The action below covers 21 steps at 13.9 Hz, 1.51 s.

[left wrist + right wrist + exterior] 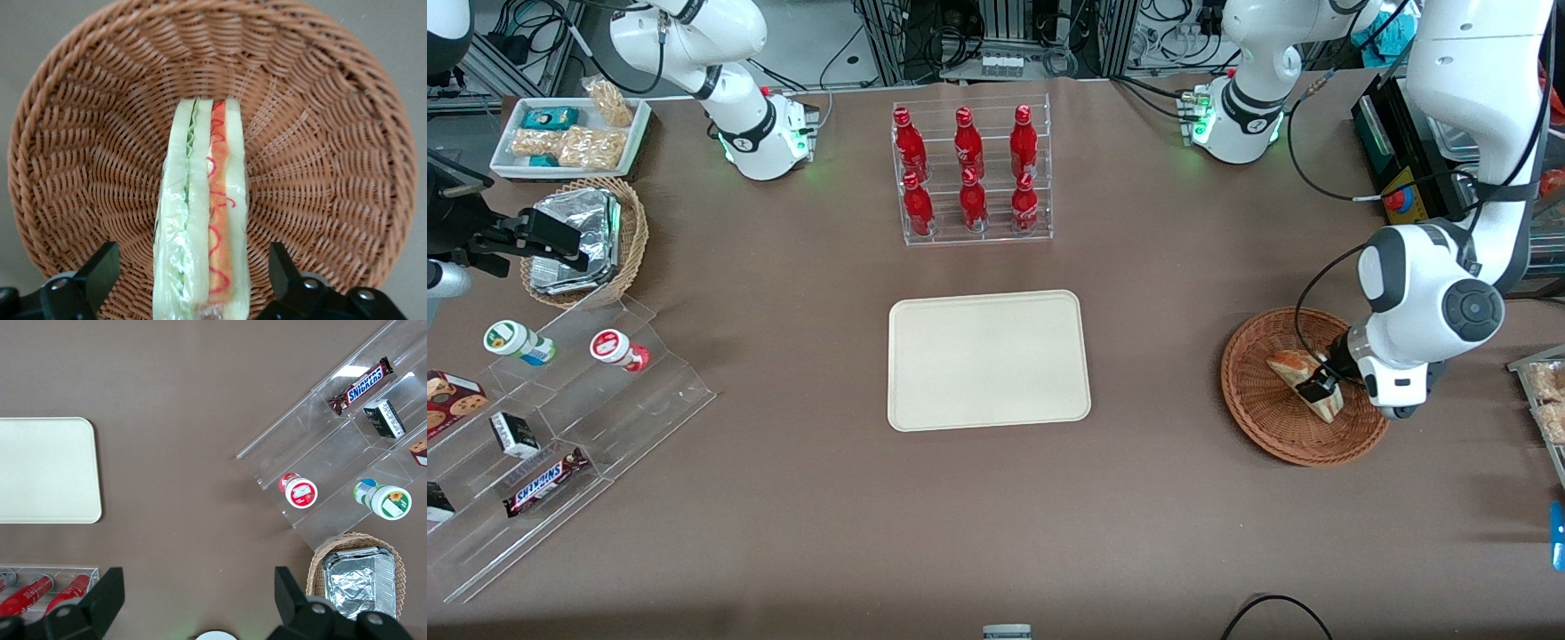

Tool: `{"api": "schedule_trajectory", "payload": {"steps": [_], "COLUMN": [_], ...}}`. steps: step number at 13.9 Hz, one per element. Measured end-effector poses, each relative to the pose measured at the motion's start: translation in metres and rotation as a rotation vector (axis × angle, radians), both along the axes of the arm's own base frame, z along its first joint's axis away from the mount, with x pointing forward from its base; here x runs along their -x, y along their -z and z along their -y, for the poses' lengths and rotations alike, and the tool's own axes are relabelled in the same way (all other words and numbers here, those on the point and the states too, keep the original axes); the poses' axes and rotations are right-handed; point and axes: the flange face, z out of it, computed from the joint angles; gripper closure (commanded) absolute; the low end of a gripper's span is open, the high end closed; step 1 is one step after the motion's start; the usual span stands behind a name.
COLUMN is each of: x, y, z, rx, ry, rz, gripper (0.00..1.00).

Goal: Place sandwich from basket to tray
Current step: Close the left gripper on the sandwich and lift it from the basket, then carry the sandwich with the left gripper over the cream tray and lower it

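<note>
The sandwich (1294, 366), a wrapped wedge of pale bread with red and green filling, lies in the reddish-brown wicker basket (1258, 422) toward the working arm's end of the table. My left gripper (1320, 391) is above the basket and open. Its two black fingers are spread above the sandwich (203, 200), with a gap showing on each side. In the left wrist view the gripper (193, 273) sits over the wedge's wide end, with the basket (333, 167) weave all around. The cream tray (987, 360) lies bare mid-table.
A clear rack of red bottles (971, 173) stands farther from the front camera than the tray. Toward the parked arm's end are a tan basket of foil packets (587, 240), a white snack tray (569, 133) and a stepped acrylic stand (560, 418).
</note>
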Motion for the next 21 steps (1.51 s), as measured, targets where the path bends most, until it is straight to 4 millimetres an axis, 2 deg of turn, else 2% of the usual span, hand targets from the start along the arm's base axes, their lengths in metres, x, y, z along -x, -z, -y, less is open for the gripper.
{"api": "schedule_trajectory", "payload": {"steps": [1, 4, 7, 9, 11, 13, 16, 19, 21], "x": [0.002, 0.003, -0.008, -0.014, -0.014, -0.005, 0.015, 0.036, 0.059], "y": [0.003, -0.005, -0.050, -0.084, -0.100, -0.102, -0.103, -0.090, -0.070], "z": [0.000, 0.001, 0.007, 0.030, 0.081, 0.148, 0.250, 0.345, 0.408], "rx": [0.001, 0.001, 0.001, 0.002, 0.000, 0.000, 0.018, 0.051, 0.068], "ry": [0.001, 0.002, 0.018, 0.072, 0.168, 0.292, 0.531, 0.653, 0.681], "rz": [-0.015, -0.063, -0.117, -0.140, -0.129, -0.122, -0.079, -0.008, 0.042], "gripper": [0.89, 0.91, 0.94, 0.96, 0.99, 0.96, 0.96, 0.99, 1.00]}}
